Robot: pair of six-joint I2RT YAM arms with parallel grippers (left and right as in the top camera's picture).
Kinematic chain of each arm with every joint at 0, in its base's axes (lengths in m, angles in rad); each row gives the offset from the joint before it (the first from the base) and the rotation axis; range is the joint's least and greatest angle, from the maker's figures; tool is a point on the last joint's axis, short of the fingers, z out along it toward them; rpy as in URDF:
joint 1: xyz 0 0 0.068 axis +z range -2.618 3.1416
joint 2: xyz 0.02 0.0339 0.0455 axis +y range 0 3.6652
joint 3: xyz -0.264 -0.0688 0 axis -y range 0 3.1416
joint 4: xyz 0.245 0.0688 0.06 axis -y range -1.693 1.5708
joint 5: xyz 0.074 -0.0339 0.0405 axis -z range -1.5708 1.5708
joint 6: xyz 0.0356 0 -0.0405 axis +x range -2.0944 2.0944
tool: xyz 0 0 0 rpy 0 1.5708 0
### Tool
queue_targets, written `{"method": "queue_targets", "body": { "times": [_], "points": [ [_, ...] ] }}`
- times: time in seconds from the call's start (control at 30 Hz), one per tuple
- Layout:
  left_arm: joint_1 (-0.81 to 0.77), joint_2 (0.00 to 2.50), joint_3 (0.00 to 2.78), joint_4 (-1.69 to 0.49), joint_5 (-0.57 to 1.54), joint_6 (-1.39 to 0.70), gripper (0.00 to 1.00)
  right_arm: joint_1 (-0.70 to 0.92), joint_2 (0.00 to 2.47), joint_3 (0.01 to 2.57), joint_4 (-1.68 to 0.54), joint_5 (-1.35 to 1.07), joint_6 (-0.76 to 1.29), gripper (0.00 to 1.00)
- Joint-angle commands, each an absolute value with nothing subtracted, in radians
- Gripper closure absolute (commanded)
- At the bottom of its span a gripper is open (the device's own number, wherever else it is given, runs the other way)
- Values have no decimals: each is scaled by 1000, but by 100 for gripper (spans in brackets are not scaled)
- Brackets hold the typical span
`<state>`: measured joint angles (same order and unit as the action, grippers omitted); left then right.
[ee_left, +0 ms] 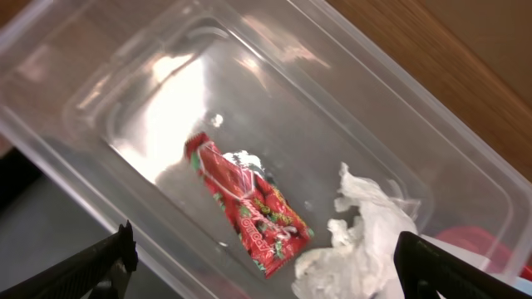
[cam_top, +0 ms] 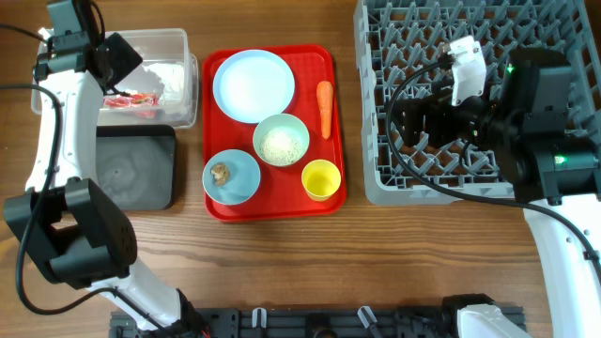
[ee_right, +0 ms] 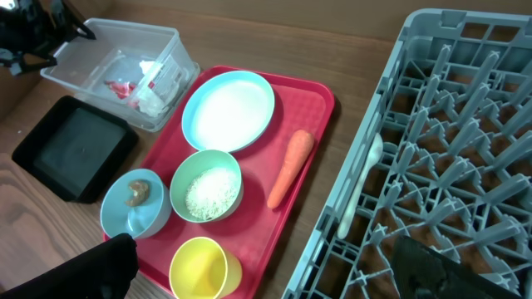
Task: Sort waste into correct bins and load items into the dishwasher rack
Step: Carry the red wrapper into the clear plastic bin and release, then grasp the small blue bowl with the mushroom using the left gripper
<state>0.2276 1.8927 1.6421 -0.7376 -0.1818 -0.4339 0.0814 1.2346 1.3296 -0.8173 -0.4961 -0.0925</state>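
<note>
Inside the clear tub (ee_left: pixel 150 100) lies a crumpled red-and-white wrapper (ee_left: pixel 249 208) beside perhaps tissue (ee_left: pixel 357 228); left end effector (ee_left: pixel 264 256) gapes wide, empty.

The overhead camera looks straight down on the counter (cam_top: pixel 282 272) from high enough to take in the tub (cam_top: pixel 178 42) and black tray (cam_top: pixel 141 169) at the left, the red tray (cam_top: pixel 305 70) in the middle and the rack (cam_top: pixel 563 28) at the right. The left wrist camera sits close above the tub and faces down into it. The left claw (ee_left: pixel 264 253) shows only as fingertips (ee_left: pixel 104 262) in the bottom corners, with the wrapper (ee_left: pixel 249 203) near the centre. The right wrist camera hangs by the rack's edge and looks slantwise across the red tray toward the far tub, with the right claw (ee_right: pixel 264 249) at the bottom. All three views share the tub. Overhead and right wrist also share both trays and the rack.
</note>
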Motion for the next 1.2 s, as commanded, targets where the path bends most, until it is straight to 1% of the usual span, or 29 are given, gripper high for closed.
{"method": "queue_targets", "body": {
  "times": [0.0,0.1,0.23,0.4,0.47,0.53,0.77,0.83,1.03,1.17],
  "points": [
    [212,1801,1644,-723,-30,-449,0,78,1240,1346,-818,-491,-102,0],
    [186,1713,1644,-750,12,-450,0,78,1240,1346,-817,-491,-102,0],
    [119,1576,1644,-945,11,-538,0,78,1240,1346,-817,-493,-102,0],
    [-21,1491,1644,-1102,14,-527,0,78,1240,1346,-743,-546,-57,0],
    [-108,1481,1644,-1166,14,-524,0,78,1240,1346,-687,-569,-51,0],
    [-169,1487,1642,-1191,14,-502,0,78,1240,1346,-678,-570,-52,0],
    [-389,1550,1625,-1246,-51,-479,0,78,1240,1346,-699,-570,-43,0],
    [-445,1571,1576,-1231,-51,-480,1,78,1240,1346,-714,-570,-44,0],
    [-512,1610,1380,-1118,-103,-514,8,78,1240,1346,-726,-569,-45,0],
    [-513,1610,1246,-1095,-60,-585,4,78,1240,1346,-735,-561,-46,0]
  ]
}}
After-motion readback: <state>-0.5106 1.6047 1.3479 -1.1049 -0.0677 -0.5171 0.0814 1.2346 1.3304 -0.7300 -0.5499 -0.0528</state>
